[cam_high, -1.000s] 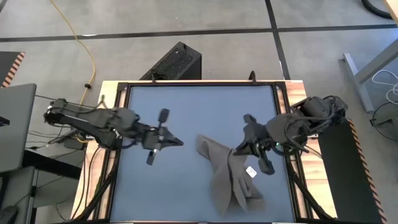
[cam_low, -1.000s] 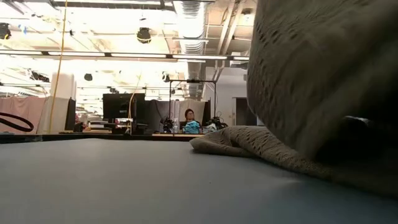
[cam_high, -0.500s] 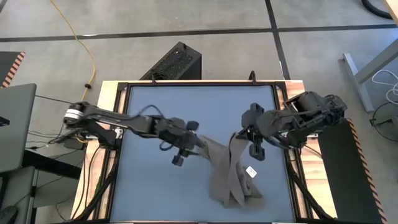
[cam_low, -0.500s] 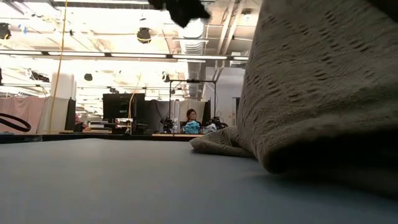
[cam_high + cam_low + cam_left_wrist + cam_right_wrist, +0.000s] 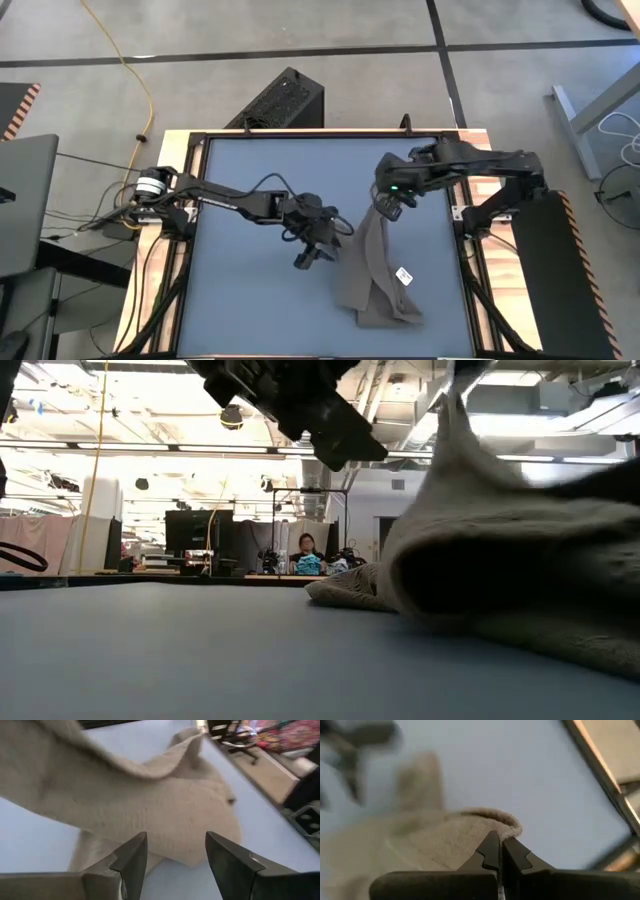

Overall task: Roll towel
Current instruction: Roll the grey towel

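Note:
The taupe towel [image 5: 372,272] lies bunched in a long strip on the blue table's right half, with its white tag [image 5: 404,275] facing up. Its far end rises to my right gripper [image 5: 386,207], which is shut on it. The towel's near end [image 5: 385,315] rests on the table. My left gripper [image 5: 322,244] hovers open just left of the towel's left edge, fingers pointing at the cloth [image 5: 165,805] with nothing between them. In the low view the towel [image 5: 500,560] fills the right side. My right gripper pinches the towel's far end at a rolled edge [image 5: 512,826] between its two fingers. The fingers come from above, slanting down. The cloth hangs below them and runs toward the near edge, where the rest of it lies on the table.
The table has a raised black frame [image 5: 455,170] and wooden side rails [image 5: 160,250]. Bare blue surface [image 5: 250,300] stretches left of the towel. A black box [image 5: 280,100] stands on the floor beyond the far edge. People sit far off in the room [image 5: 305,550].
My left gripper has swept toward the table's right edge and down, up to the towel's left edge. My right gripper has carried the towel's end toward the far edge, drawing the cloth into a narrower, longer strip. The towel's near end has stayed on the table.

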Controlling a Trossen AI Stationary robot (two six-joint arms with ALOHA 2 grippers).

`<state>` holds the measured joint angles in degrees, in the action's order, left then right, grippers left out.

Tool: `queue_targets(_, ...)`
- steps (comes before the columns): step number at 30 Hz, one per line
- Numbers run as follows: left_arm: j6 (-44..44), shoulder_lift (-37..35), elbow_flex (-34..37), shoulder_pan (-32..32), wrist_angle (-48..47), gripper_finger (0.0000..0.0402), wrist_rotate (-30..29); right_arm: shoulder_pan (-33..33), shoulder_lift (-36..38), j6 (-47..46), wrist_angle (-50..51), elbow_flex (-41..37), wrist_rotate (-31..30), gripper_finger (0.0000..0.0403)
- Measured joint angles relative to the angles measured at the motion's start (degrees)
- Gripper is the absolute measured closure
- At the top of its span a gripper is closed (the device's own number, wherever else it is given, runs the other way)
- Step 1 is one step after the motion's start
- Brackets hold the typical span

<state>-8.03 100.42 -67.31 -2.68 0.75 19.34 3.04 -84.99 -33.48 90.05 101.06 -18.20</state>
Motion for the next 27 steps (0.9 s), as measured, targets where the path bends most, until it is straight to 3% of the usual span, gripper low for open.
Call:
queue_targets(6, 0.46, 0.02, 0.00, -1.03, 0.27, 0.0218, -2.19, -9.36, 3.43, 2.94, -0.73, -14.37, 3.54, 0.0383)
queue_targets(13, 3.27, 3.45, -0.15, -1.45, 8.35, 0.0219, -1.92, -21.68, 6.79, 4.38, -12.63, -27.95, 7.13, 0.0383)
queue_targets(19, 7.29, 9.63, 0.01, -2.94, 13.49, 0.0219, 1.32, -30.97, 6.99, 5.52, -17.46, -33.43, 7.71, 0.0383)
queue_targets(27, 1.26, 15.28, -2.74, -6.26, 15.40, 0.0219, -6.98, -36.64, 6.99, 8.52, -18.23, -35.79, 10.93, 0.0383)
